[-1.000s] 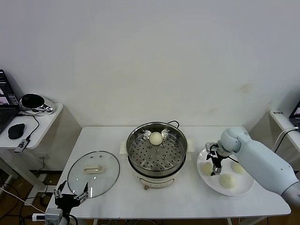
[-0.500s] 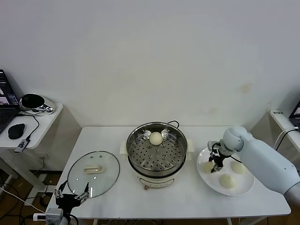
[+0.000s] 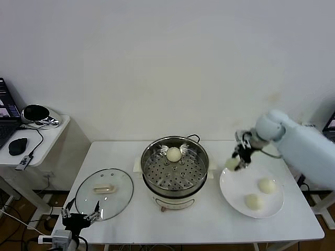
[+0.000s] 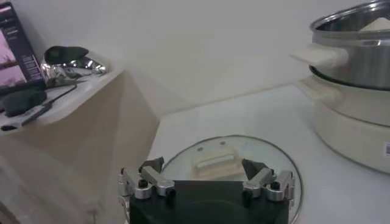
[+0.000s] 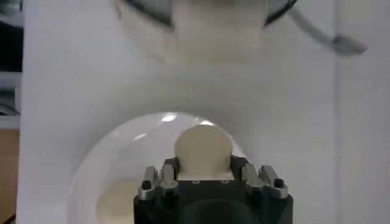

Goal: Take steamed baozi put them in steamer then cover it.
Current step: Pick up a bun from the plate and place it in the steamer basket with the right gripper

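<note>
L gripper [image 4: 207,176] jaws apart | over cover [image 4: 244,159] | steamer [image 4: 353,61] near

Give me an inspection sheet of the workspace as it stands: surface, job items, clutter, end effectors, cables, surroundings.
Surface: white table.
Job items: steamer at centre, uncovered, one bun inside; glass lid flat on the table to its left; plate to its right with two buns; a fourth bun held in the air over the plate's edge.
Clutter: nothing seen.
End effectors: right end effector shut on the fourth bun; left end effector open, parked near the lid.
Cables: steamer cord behind the pot.
Surroundings: side desk on the left with laptop, mouse.
</note>
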Robot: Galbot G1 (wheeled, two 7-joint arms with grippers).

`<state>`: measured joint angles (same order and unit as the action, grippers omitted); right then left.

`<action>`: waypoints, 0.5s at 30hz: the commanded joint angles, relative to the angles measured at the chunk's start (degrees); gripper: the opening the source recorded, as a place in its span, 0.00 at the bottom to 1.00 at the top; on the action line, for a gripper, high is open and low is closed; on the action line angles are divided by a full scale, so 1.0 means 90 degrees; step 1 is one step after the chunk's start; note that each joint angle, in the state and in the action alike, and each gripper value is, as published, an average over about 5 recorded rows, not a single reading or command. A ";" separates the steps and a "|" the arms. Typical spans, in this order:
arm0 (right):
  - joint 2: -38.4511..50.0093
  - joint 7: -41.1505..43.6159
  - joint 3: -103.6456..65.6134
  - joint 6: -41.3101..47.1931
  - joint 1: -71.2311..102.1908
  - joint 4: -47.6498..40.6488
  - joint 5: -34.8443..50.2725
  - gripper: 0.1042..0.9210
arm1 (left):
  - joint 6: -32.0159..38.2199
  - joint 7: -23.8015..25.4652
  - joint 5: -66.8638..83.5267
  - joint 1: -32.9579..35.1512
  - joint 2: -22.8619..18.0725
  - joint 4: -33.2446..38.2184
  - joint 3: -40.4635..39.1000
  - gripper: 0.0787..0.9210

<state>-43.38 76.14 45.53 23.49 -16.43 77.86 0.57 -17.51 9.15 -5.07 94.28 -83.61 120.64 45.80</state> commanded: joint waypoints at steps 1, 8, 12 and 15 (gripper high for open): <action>-0.0650 0.0148 0.1622 0.0471 -0.2311 0.0168 0.1687 0.53 | -0.0002 -0.0001 -0.0003 -0.0033 0.0000 0.0083 0.0062 0.88; -0.1726 0.0098 0.1868 0.0858 -0.2308 -0.0136 0.2012 0.53 | -0.0023 -0.0023 0.0008 -0.0061 -0.0011 0.0225 0.0152 0.88; -0.2473 -0.0017 0.1882 0.0973 -0.2043 -0.0554 0.1951 0.53 | -0.0052 -0.0026 0.0005 -0.0023 -0.0008 0.0281 0.0150 0.88; -0.2926 -0.0094 0.1909 0.1051 -0.1845 -0.0769 0.1870 0.53 | -0.0047 -0.0033 0.0002 -0.0002 -0.0021 0.0293 0.0132 0.88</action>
<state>-60.14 75.52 58.74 30.76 -29.86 73.96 13.47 -17.80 8.93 -4.98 94.37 -83.77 122.68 46.86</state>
